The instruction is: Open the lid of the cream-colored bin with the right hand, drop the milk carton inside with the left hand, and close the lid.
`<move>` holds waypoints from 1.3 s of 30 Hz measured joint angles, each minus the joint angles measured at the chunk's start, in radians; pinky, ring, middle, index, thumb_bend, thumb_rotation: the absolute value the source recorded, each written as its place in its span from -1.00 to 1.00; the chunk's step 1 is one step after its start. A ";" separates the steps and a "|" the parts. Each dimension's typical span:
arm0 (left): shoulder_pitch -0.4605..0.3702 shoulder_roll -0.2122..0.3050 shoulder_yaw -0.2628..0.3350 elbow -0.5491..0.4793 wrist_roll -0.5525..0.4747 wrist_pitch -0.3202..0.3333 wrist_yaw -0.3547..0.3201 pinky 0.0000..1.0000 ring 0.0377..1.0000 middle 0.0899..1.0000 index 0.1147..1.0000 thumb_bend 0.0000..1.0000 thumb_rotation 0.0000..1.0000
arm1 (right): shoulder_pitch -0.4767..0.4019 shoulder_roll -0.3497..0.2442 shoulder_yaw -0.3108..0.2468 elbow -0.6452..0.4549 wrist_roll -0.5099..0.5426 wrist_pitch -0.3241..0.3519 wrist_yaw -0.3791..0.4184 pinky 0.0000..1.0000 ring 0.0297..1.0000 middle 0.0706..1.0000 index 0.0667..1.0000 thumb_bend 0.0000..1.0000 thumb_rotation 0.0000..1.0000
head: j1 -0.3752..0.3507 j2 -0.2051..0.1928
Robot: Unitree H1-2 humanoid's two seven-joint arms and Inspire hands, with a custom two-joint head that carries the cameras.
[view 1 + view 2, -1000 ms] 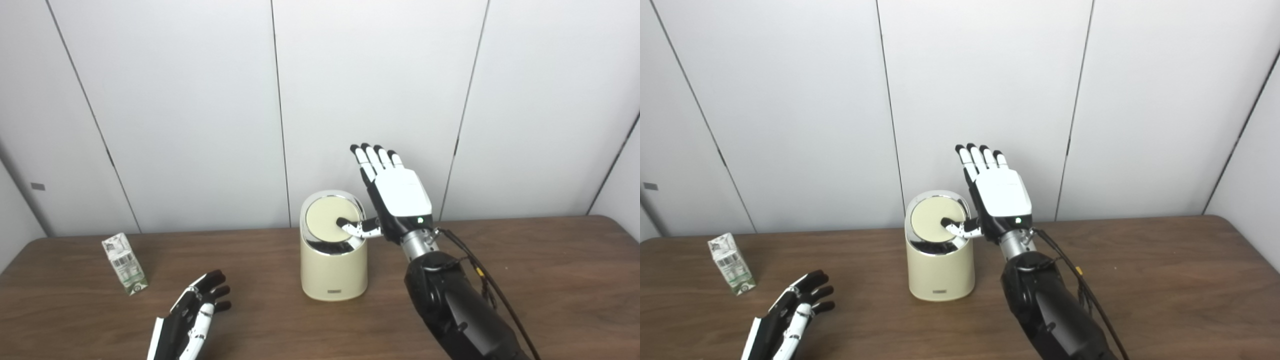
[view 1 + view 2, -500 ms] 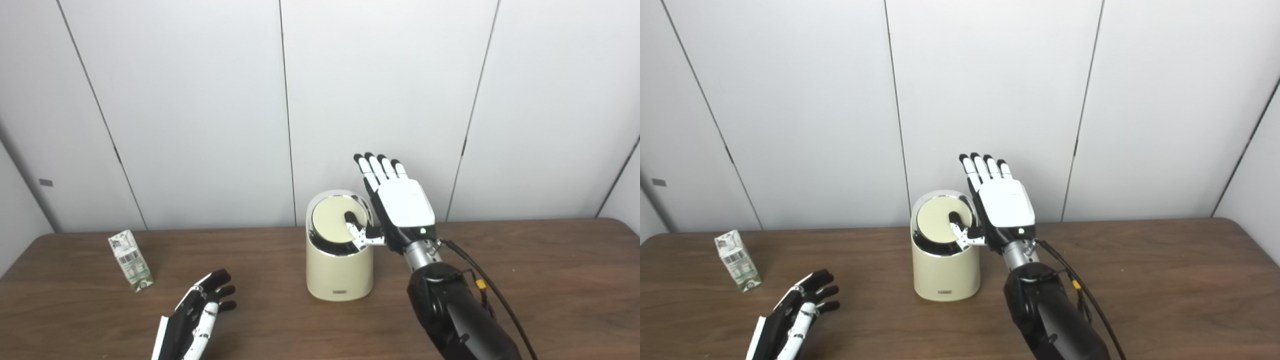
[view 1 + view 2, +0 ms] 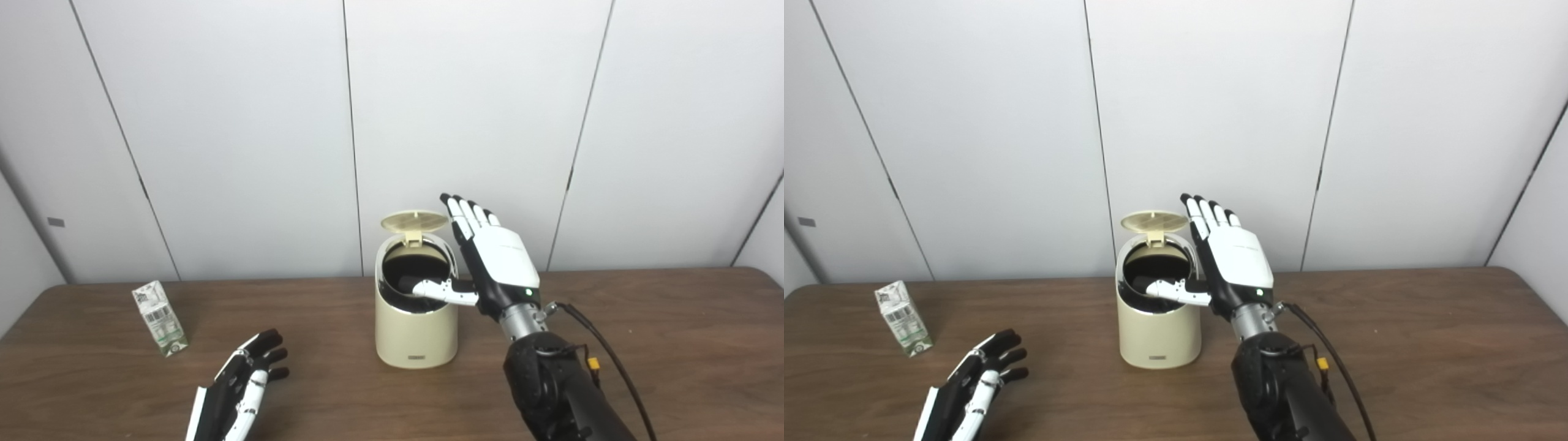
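Wooden table, white panel wall behind | cream-colored bin mid-table, lid flipped up | my right hand beside its rim, fingers spread, thumb across the opening | milk carton standing far left | my left hand splayed, holding nothing

My right hand is white-backed with black fingertips; my left hand is black with white strips. The bin is cream with a chrome rim and dark inside, its lid cream. The milk carton is white with green print, the table dark brown wood-grain.
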 measured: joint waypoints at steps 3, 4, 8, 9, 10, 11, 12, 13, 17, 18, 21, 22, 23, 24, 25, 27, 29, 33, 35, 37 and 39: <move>0.001 0.000 0.000 0.000 0.000 0.000 0.000 0.41 0.55 0.59 0.59 -0.57 0.02 | 0.009 0.002 -0.039 -0.027 0.037 -0.001 -0.006 1.00 1.00 1.00 1.00 0.73 0.99 | 0.000 0.000; 0.001 0.000 0.000 0.000 -0.001 0.000 -0.001 0.41 0.55 0.59 0.59 -0.57 0.02 | 0.013 0.005 -0.052 -0.039 0.051 -0.001 -0.006 1.00 1.00 1.00 1.00 0.74 1.00 | 0.000 0.000; 0.001 0.000 0.001 0.001 -0.001 0.000 -0.001 0.40 0.54 0.59 0.59 -0.58 0.00 | 0.036 0.023 -0.101 -0.107 0.116 0.001 -0.002 0.99 1.00 1.00 1.00 0.77 1.00 | 0.000 0.000; 0.000 0.000 0.000 0.001 -0.001 0.000 -0.001 0.40 0.54 0.59 0.59 -0.58 -0.01 | 0.042 0.025 -0.110 -0.121 0.131 0.000 -0.001 0.96 1.00 1.00 1.00 0.79 1.00 | 0.000 0.000; 0.000 0.000 0.000 0.001 -0.001 0.000 -0.001 0.40 0.54 0.59 0.59 -0.58 0.00 | 0.050 0.025 -0.120 -0.133 0.146 -0.001 -0.002 0.91 1.00 1.00 1.00 0.80 1.00 | 0.005 0.000; 0.000 0.000 0.000 0.000 -0.001 0.000 -0.001 0.40 0.54 0.59 0.59 -0.57 0.01 | 0.059 0.025 -0.127 -0.138 0.157 -0.007 -0.003 0.85 1.00 1.00 1.00 0.79 1.00 | 0.005 0.002; 0.000 0.000 0.000 0.000 -0.001 0.000 -0.001 0.40 0.54 0.59 0.59 -0.56 0.03 | 0.073 0.025 -0.135 -0.144 0.167 -0.015 -0.005 0.80 1.00 1.00 1.00 0.78 1.00 | 0.003 0.002; 0.000 0.000 0.000 0.000 -0.001 0.000 -0.001 0.41 0.54 0.59 0.59 -0.55 0.04 | 0.091 0.025 -0.141 -0.152 0.174 -0.020 -0.008 0.79 1.00 1.00 1.00 0.77 1.00 | 0.003 0.002; 0.001 0.000 0.001 0.000 -0.007 0.001 -0.001 0.41 0.55 0.60 0.59 -0.58 0.00 | 0.210 0.031 -0.172 -0.152 0.244 -0.092 -0.035 0.83 1.00 1.00 1.00 0.71 0.96 | 0.008 0.003; 0.001 0.000 0.002 0.000 -0.007 0.001 -0.001 0.40 0.54 0.60 0.59 -0.58 0.00 | 0.238 0.030 -0.180 -0.146 0.263 -0.116 -0.044 0.84 0.99 1.00 1.00 0.64 0.92 | 0.008 0.003; 0.001 0.001 0.001 0.000 -0.002 0.004 0.000 0.39 0.54 0.59 0.59 -0.56 0.04 | 0.322 0.026 -0.205 -0.117 0.324 -0.214 -0.076 0.73 0.89 0.93 0.82 0.03 0.71 | 0.008 0.005; 0.001 0.001 0.001 0.000 -0.002 0.004 0.000 0.40 0.54 0.59 0.59 -0.57 0.02 | 0.343 0.026 -0.211 -0.119 0.344 -0.236 -0.080 0.64 0.83 0.87 0.76 -0.14 0.61 | 0.006 0.005; 0.002 0.001 0.002 0.000 -0.002 0.005 0.000 0.40 0.54 0.59 0.59 -0.57 0.01 | 0.366 0.026 -0.217 -0.124 0.364 -0.255 -0.083 0.56 0.76 0.79 0.71 -0.27 0.51 | 0.006 0.006; 0.002 0.001 0.002 0.000 -0.001 0.006 0.000 0.40 0.54 0.59 0.59 -0.57 0.01 | 0.389 0.026 -0.224 -0.133 0.381 -0.272 -0.083 0.45 0.66 0.69 0.63 -0.42 0.23 | 0.005 0.006; 0.002 0.001 0.002 0.000 0.001 0.007 0.001 0.40 0.54 0.59 0.58 -0.57 0.01 | 0.406 0.027 -0.229 -0.144 0.395 -0.285 -0.084 0.40 0.61 0.63 0.60 -0.50 0.08 | 0.005 0.008; 0.002 0.001 0.002 0.000 0.004 0.007 0.004 0.40 0.54 0.59 0.58 -0.57 0.02 | 0.444 0.028 -0.240 -0.156 0.417 -0.336 -0.095 0.29 0.50 0.53 0.53 -0.58 -0.07 | 0.008 0.009; 0.002 0.002 0.003 0.000 0.002 0.008 0.004 0.41 0.54 0.59 0.58 -0.58 0.01 | 0.477 0.027 -0.250 -0.149 0.437 -0.388 -0.101 0.26 0.47 0.50 0.50 -0.61 -0.11 | 0.009 0.009; 0.006 0.002 0.004 -0.005 0.000 0.014 0.003 0.40 0.52 0.57 0.56 -0.58 -0.05 | 0.516 0.024 -0.272 -0.118 0.459 -0.470 -0.112 0.15 0.37 0.40 0.41 -0.65 -0.30 | 0.014 0.018; 0.012 0.001 0.004 -0.011 -0.002 0.018 0.003 0.40 0.52 0.57 0.56 -0.59 -0.07 | 0.533 0.025 -0.282 -0.114 0.464 -0.492 -0.121 0.13 0.36 0.40 0.40 -0.65 -0.35 | 0.015 0.020; 0.019 0.002 0.004 -0.015 -0.003 0.018 0.003 0.40 0.52 0.57 0.57 -0.58 -0.05 | 0.547 0.031 -0.293 -0.112 0.476 -0.507 -0.127 0.16 0.38 0.42 0.41 -0.65 -0.39 | 0.018 0.023; 0.024 0.002 0.004 -0.020 -0.002 0.018 0.003 0.41 0.53 0.58 0.57 -0.57 -0.02 | 0.549 0.039 -0.300 -0.109 0.477 -0.508 -0.131 0.18 0.40 0.43 0.42 -0.66 -0.39 | 0.021 0.025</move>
